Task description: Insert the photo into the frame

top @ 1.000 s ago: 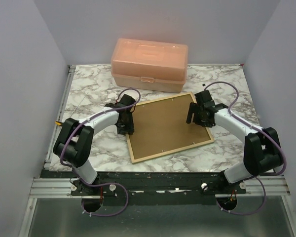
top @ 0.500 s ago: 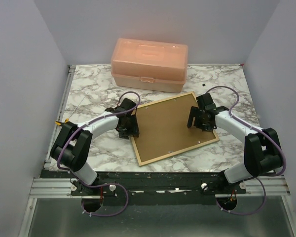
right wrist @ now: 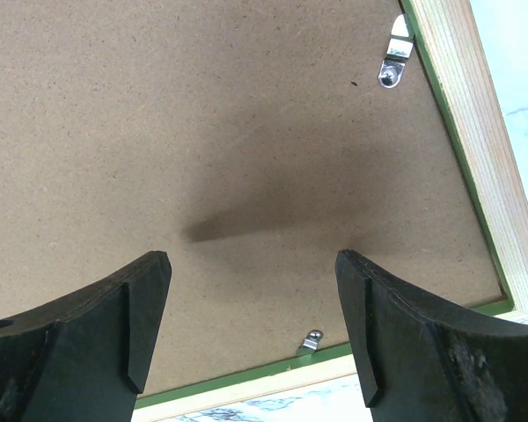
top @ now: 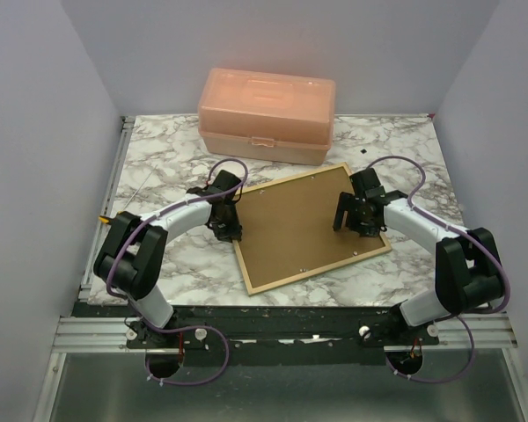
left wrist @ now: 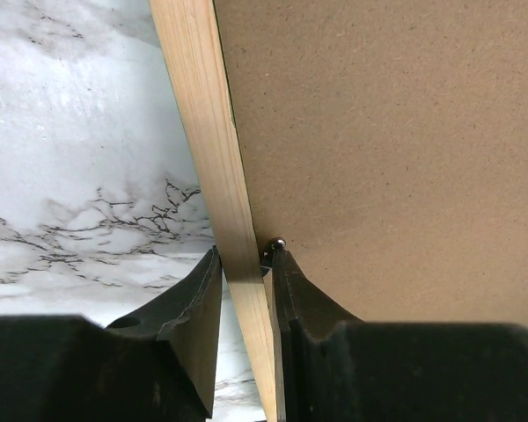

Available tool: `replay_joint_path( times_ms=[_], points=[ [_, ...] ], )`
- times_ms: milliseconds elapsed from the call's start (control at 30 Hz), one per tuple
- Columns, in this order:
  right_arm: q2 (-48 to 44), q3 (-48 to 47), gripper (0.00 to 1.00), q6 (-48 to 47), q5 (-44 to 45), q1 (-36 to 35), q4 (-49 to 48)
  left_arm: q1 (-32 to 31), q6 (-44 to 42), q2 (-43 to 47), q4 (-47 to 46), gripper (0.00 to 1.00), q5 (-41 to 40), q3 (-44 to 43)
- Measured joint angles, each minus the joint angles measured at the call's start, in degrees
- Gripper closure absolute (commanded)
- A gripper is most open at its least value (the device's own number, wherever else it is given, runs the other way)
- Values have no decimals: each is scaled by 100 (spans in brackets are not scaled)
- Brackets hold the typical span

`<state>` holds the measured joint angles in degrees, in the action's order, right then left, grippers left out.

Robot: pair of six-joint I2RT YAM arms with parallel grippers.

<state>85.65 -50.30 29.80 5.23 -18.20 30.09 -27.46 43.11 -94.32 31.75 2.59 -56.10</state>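
– On the table (top: 158, 158), roughly at its middle, lies the frame (left wrist: 216, 158), face down with its pale wood back up. How far along are we?
– Hard to score. A brown backing board (top: 304, 224) sits inside the frame and fills it, with small metal clips (right wrist: 394, 57) along the frame's inner edge. The photo shows in none of the views. It may lie under that board or somewhere away from the frame; I cannot tell.
– So either nearly done or barely begun?
– That's my reading. If the print is under the board, only securing the clips and turning the frame over remain. If not, the board must come out, the print go in, and the board go back.
– And the hands?
– The left hand (left wrist: 244, 281) is pinched narrow on the frame's left rail, one finger outside the wood and the other inside it beside a clip. The right hand (right wrist: 251, 264) hangs wide open over the board near the frame's right corner, holding nothing.
– Anything else?
– A peach box (top: 266, 114) beyond the frame's far edge, apart from it.
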Motion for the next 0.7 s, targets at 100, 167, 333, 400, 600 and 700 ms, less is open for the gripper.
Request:
replay_joint_path(
  times_ms=[100,167,333,400,600,700],
  points=[
    [-2,0,16,13,4,0,0,0,-11,-22,13,100,0,-20],
    [-26,0,16,13,7,7,2,0,-28,-28,11,100,0,-26],
    [-212,0,13,11,-20,243,2,0,-90,0,2,96,22,-22],
    [-302,0,13,-9,-87,544,0,0,-111,44,-66,78,48,28],
    [-402,2,12,-116,-520,1840,-4,15,-173,570,-157,50,208,232],
    [-398,20,12,-133,-763,2562,-13,76,-175,1010,-186,46,321,264]
  ],
)
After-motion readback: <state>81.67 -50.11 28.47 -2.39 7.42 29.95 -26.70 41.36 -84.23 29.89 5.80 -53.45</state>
